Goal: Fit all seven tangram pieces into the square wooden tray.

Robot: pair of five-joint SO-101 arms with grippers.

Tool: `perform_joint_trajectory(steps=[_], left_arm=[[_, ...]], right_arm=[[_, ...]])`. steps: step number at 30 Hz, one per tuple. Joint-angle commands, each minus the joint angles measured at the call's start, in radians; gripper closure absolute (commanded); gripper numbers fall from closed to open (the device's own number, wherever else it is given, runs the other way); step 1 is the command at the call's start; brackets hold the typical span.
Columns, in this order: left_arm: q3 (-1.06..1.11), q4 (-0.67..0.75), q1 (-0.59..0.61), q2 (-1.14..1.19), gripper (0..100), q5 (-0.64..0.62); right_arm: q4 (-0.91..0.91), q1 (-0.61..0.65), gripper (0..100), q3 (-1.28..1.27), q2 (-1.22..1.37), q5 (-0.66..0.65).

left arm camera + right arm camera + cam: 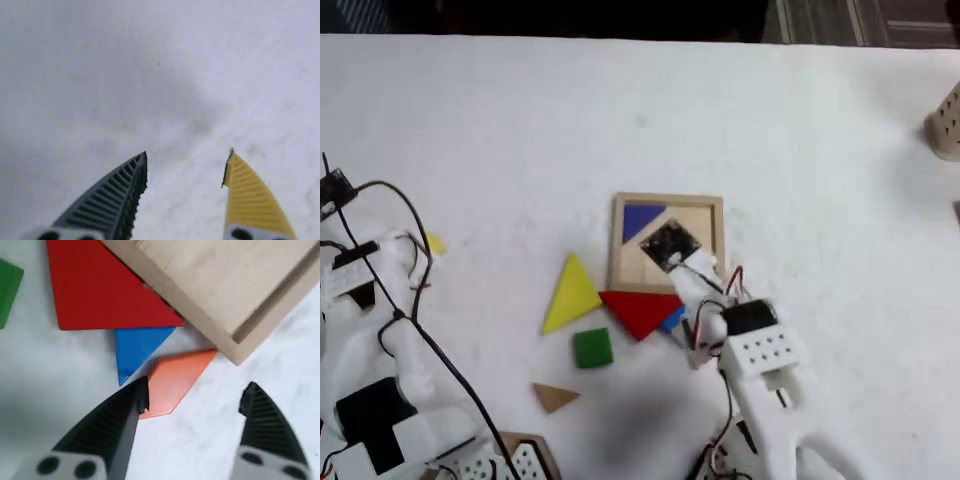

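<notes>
The square wooden tray (716, 240) sits mid-table with a dark blue triangle (640, 218) in its far left corner. Outside its near edge lie a yellow triangle (570, 292), a red triangle (640, 310), a green square (592, 348), a tan small triangle (554, 396) and a light blue triangle (672, 320). My right gripper (195, 392) hangs open above the table by the tray's corner (240, 335). An orange parallelogram (175, 380) lies just ahead of one finger, just short of the light blue triangle (137, 345) and close to the red one (107, 290). My left gripper (185, 165) is open over bare white table at the far left (430, 245).
A beige holed object (945, 125) stands at the right edge. Black cables (410, 310) run over the left arm. A wooden-rimmed piece (535, 452) shows at the bottom edge. The back half of the table is open white surface.
</notes>
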State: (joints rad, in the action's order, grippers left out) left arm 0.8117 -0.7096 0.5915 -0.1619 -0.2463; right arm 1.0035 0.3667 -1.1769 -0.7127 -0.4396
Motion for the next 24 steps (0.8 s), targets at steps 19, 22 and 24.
perform_joint_trajectory(steps=[19,22,24], left_arm=[[-0.051,0.002,-0.004,-0.002,73,-0.008],[-0.051,0.002,-0.004,-0.002,73,-0.008],[-0.051,0.002,-0.004,-0.002,73,-0.006]], right_arm=[[0.022,0.019,82.8,0.209,0.433,0.003],[0.031,0.013,83.4,0.222,0.450,0.008],[0.031,0.010,86.9,0.222,0.433,0.002]])
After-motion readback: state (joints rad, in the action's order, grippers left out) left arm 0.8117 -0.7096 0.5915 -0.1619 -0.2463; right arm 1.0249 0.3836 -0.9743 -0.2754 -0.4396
